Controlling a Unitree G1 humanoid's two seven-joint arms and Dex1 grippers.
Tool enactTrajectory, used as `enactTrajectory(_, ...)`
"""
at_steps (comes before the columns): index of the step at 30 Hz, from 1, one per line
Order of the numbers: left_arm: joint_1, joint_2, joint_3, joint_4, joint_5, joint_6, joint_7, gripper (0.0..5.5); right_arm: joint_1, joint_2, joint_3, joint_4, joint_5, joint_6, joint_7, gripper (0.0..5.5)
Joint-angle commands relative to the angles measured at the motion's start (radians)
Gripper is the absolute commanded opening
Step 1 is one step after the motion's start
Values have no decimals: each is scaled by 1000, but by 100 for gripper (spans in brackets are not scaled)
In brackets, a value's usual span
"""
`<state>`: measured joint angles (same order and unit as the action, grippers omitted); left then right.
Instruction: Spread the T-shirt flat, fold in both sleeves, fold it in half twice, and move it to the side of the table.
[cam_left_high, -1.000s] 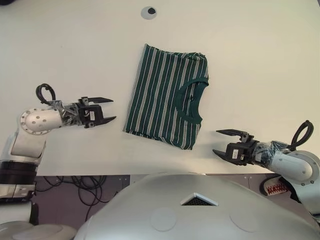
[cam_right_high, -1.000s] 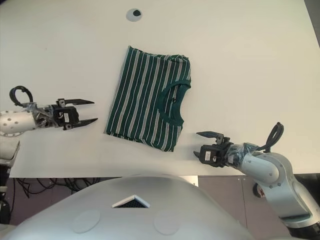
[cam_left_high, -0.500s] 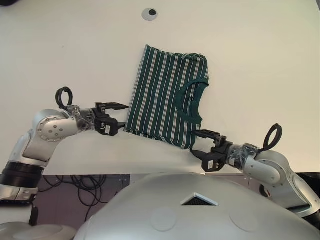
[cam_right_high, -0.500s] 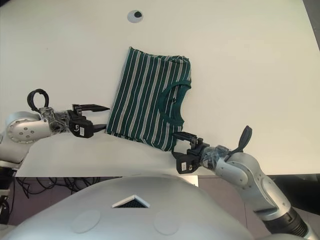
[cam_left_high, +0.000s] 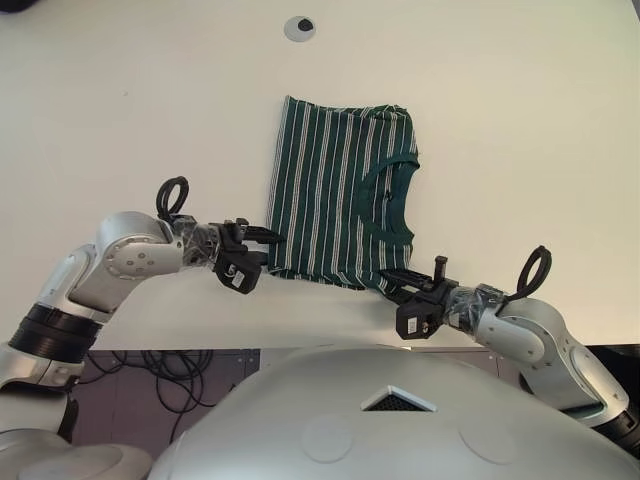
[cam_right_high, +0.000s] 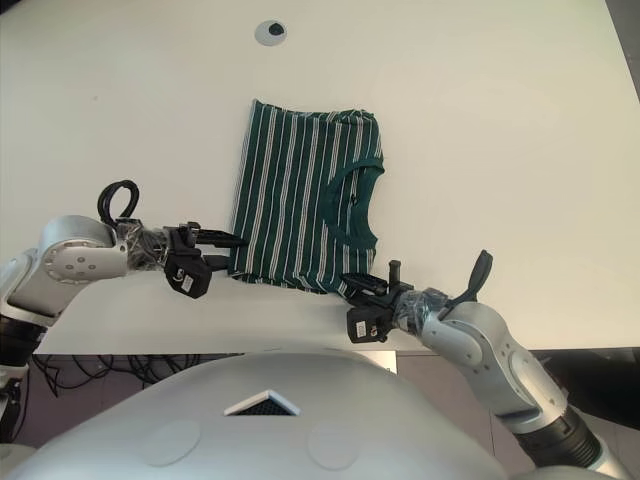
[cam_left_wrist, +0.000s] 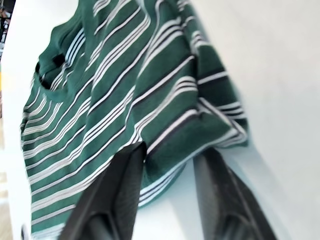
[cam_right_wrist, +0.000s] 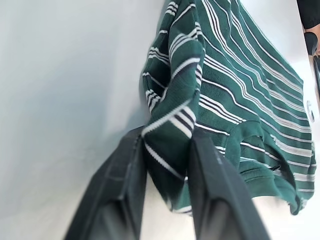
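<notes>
The green white-striped T-shirt (cam_left_high: 340, 195) lies folded into a rectangle on the white table (cam_left_high: 520, 120), collar toward the right. My left gripper (cam_left_high: 258, 252) is at its near-left corner, open, and its fingers (cam_left_wrist: 125, 175) straddle the corner hem of the T-shirt (cam_left_wrist: 125, 100). My right gripper (cam_left_high: 400, 287) is at the near-right corner by the table's front edge, closing. There a bunched fold of the T-shirt (cam_right_wrist: 240, 100) sits between the fingers (cam_right_wrist: 127, 170).
A round grey cable port (cam_left_high: 297, 26) sits in the table beyond the shirt. Bare tabletop lies to both sides. The table's front edge (cam_left_high: 150, 345) runs just behind both grippers, with cables on the floor below it.
Both grippers moved inward from either side to the shirt's near corners. The near edge of the shirt has been pushed back slightly and bunched.
</notes>
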<state>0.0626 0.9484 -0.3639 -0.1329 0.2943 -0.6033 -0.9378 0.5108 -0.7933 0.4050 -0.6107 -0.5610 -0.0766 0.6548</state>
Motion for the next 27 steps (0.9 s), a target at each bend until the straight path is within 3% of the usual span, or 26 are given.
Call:
enactTrajectory(1, 86, 66, -73, -26, -23, 70, -121, 101, 64, -10, -26, 46, 69, 124, 81, 45)
enactTrajectory(4, 127, 99, -81, -101, -130, 156, -178, 43, 109, -26, -73, -34, 239, 183, 130, 5)
enactTrajectory(7, 185, 161, -55, -205, -268, 275, -230, 5, 190, -67, -149, -139, 413, 232, 195, 5)
enactTrajectory(12, 270, 250, 76, -369, -543, 445, -261, 0, 237, -60, -294, -297, 679, 310, 250, 5)
enactTrajectory(16, 277, 229, 200, -376, -647, 524, -227, 0, 96, -21, -366, -323, 763, 378, 216, 4)
enactTrajectory(20, 201, 142, 236, -342, -684, 656, -141, 0, -85, -19, -349, -247, 735, 395, 182, 4)
enactTrajectory(27, 42, 9, 270, -219, -710, 892, -12, 0, -420, 39, -199, -16, 690, 414, 187, 4)
